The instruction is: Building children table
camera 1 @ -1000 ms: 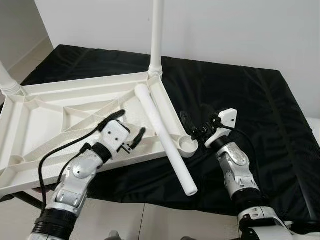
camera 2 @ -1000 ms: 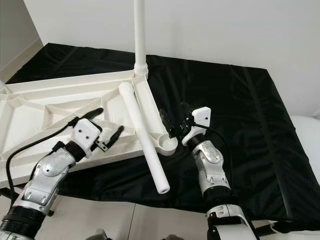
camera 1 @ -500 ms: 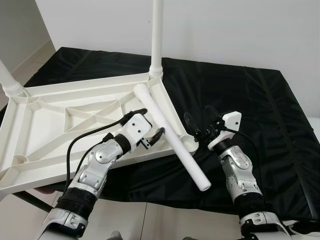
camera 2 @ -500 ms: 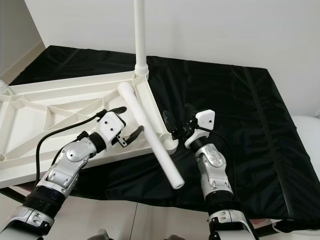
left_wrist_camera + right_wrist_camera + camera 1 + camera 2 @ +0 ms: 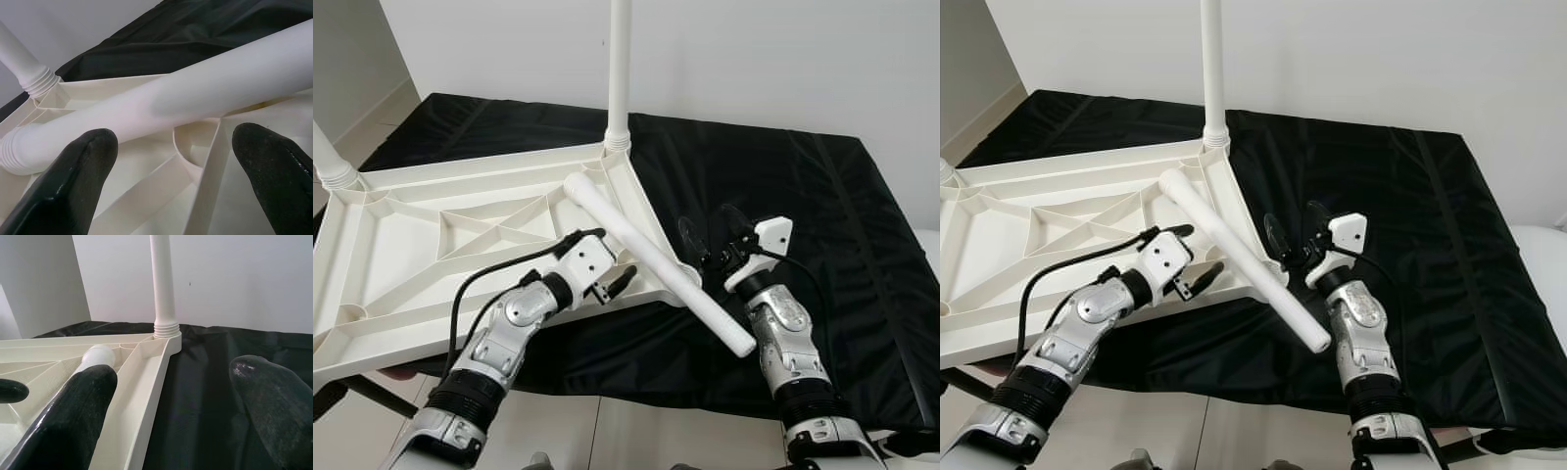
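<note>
Both end effectors spread beside smooth white tubular leg on ribbed tabletop.

Loose white leg lies across the upturned tabletop, between open left gripper and right gripper

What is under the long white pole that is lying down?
The loose pole lies across the upside-down white tabletop, over its corner socket. Its outer end sticks out above the black cover. The tabletop rim directly beneath is hidden.

walls: plain white | floor: pale tile | black mat
</note>
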Controlling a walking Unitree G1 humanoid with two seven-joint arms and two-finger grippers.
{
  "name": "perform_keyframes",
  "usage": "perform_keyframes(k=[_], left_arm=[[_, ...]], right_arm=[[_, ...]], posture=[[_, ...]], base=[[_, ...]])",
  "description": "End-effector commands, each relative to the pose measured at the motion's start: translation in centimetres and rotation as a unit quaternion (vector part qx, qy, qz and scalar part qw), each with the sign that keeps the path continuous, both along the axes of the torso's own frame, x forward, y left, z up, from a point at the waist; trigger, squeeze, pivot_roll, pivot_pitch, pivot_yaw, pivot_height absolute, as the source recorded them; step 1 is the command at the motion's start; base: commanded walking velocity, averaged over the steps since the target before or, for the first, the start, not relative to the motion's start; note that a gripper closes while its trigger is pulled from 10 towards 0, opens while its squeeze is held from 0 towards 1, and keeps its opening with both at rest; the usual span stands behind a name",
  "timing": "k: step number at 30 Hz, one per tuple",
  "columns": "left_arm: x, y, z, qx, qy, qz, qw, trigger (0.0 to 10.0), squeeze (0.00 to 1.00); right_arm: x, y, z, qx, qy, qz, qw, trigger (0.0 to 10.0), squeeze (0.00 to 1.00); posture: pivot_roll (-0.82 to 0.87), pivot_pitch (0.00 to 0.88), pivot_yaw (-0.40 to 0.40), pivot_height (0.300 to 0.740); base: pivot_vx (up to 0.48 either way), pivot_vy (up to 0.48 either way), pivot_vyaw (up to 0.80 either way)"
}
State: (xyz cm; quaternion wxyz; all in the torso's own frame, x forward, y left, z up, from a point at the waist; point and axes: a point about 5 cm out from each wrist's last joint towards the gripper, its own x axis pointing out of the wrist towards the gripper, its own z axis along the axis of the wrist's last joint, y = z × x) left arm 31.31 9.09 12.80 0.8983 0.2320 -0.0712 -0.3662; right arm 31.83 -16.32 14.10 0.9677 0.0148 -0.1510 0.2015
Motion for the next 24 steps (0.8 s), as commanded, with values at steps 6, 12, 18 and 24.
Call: perform_keyframes(k=[6, 12, 18, 24], left_arm=[[0.4, 0.3, 0.0, 0.014, 0.000, 0.002, 1.000, 10.0, 0.00], [0.5, 0.6, 0.1, 0.012, -0.002, 0.007, 1.000, 10.0, 0.00], [0.5, 0.7, 0.2, 0.011, -0.004, 0.012, 1.000, 10.0, 0.00], [0.6, 0.7, 0.2, 0.008, -0.005, 0.014, 1.000, 10.0, 0.00]], right_arm=[[-0.4, -0.4, 1.2, 0.000, 0.012, 0.057, 0.998, 10.0, 0.00], [-0.3, -0.3, 2.7, -0.031, 0.031, 0.097, 0.994, 10.0, 0.00], [-0.5, -0.2, 3.2, -0.079, 0.095, 0.133, 0.983, 10.0, 0.00], [-1.0, 0.4, 3.9, -0.079, 0.128, 0.170, 0.974, 10.0, 0.00]], posture=[[-0.01, 0.000, -0.003, 0.740], [-0.01, 0.000, -0.007, 0.740], [-0.01, 0.000, -0.012, 0.740], [-0.01, 0.000, -0.024, 0.740]], base=[[0.000, 0.000, 0.00], [0.000, 0.000, 0.00], [0.000, 0.000, 0.00], [0.000, 0.000, 0.00]])
